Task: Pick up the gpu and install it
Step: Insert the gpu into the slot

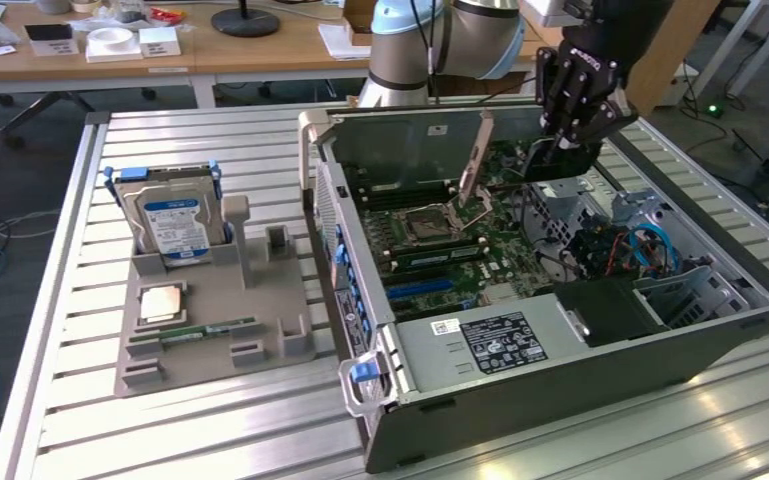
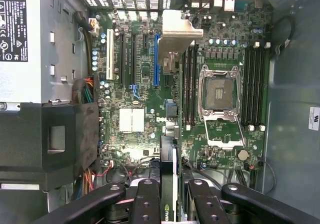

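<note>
The gripper (image 1: 554, 160) clasped the gpu (image 2: 168, 169) edge-on between its fingers, the motherboard (image 2: 145, 102) just below it inside the open case (image 1: 531, 390)

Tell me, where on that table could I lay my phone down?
Bare slats lie on the table in front of the grey holder and behind the hard drive. Inside the computer case it is crowded, with the pincer holding the gpu there.

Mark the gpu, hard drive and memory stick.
gpu (image 2: 167, 176): wrist view, on its dark edge.
hard drive (image 1: 175, 222): exterior view, on its blue-white label.
memory stick (image 1: 197, 331): exterior view, on its middle.
</note>
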Tool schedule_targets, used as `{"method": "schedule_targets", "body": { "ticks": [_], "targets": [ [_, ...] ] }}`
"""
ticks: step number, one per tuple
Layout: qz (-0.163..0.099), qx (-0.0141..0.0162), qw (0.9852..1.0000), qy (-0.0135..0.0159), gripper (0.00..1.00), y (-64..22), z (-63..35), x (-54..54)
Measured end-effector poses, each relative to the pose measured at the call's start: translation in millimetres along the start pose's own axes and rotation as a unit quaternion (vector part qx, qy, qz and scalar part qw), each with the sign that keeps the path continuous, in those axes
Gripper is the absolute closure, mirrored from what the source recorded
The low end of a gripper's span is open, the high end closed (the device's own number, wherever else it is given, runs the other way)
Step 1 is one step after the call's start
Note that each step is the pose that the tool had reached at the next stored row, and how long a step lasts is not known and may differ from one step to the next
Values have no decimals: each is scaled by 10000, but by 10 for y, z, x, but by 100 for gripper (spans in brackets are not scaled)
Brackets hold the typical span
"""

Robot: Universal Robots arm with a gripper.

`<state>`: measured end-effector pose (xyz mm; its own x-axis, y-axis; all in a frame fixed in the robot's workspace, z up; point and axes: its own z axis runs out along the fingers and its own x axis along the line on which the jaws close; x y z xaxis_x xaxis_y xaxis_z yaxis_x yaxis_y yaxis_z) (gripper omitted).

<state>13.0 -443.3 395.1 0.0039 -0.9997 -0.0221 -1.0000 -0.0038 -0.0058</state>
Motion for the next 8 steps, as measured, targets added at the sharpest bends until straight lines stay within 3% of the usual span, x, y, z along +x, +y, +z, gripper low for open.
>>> {"method": "schedule_targets", "body": {
  "ticks": [8],
  "targets": [
    [0,0,10000,2,74,25,-1,-7]
  ]
}}
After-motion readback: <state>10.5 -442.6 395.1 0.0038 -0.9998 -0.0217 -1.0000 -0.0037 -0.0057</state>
